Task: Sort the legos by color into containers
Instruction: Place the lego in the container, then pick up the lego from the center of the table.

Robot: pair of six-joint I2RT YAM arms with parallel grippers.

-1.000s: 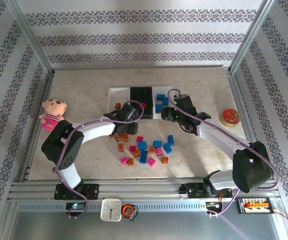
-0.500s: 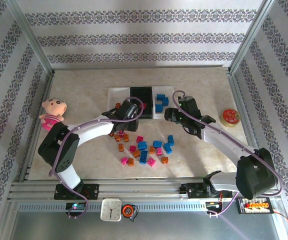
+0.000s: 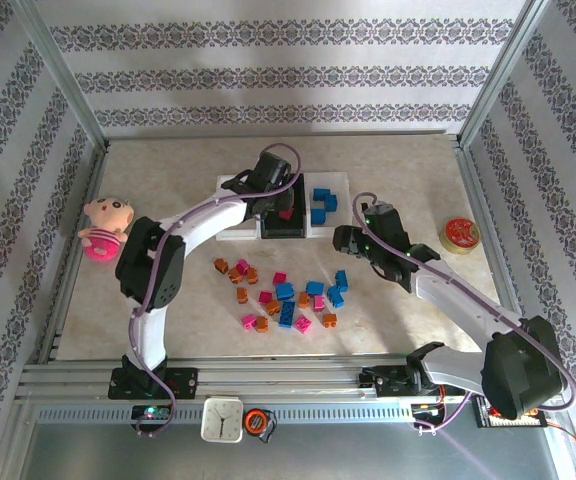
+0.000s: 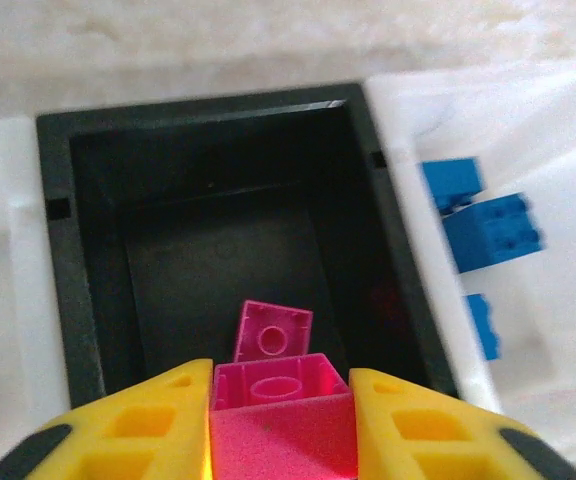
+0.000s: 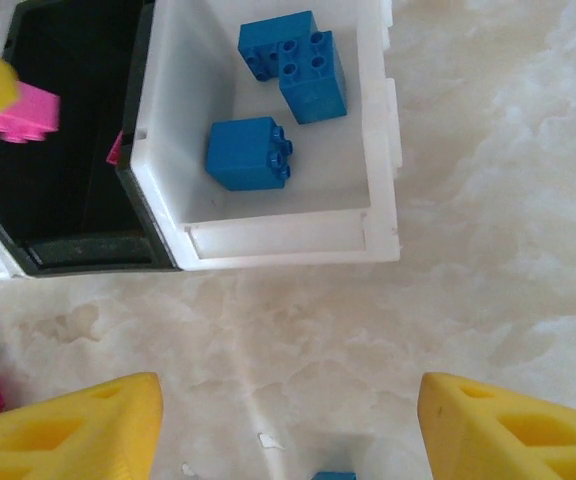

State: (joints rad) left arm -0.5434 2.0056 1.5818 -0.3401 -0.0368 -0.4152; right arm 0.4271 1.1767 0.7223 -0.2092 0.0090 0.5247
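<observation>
I'm holding my left claw (image 4: 283, 395) right over the black tray (image 4: 65, 280), fingers clamped on a pink brick (image 4: 280, 440), w/ the studs pointing back toward me. That's the relation that matters: the tray floor is lying straight below and slightly ahead of the brick, its long axis running away from me, and a second pink brick (image 4: 273, 333) is sitting on that floor just beyond my fingertips. So I'm judging the drop as nearly straight down, no sideways reach needed. My left arm is the nearer one for this tray. My right claw (image 5: 288, 420) is hanging w/ fingers wide apart and nothing btwn them, over bare surface (image 5: 488, 250) just near-side of the white tray (image 5: 380, 150), which is holding blue bricks (image 5: 250, 153). The loose pile (image 3: 288, 295) is waiting closer to my bases.
</observation>
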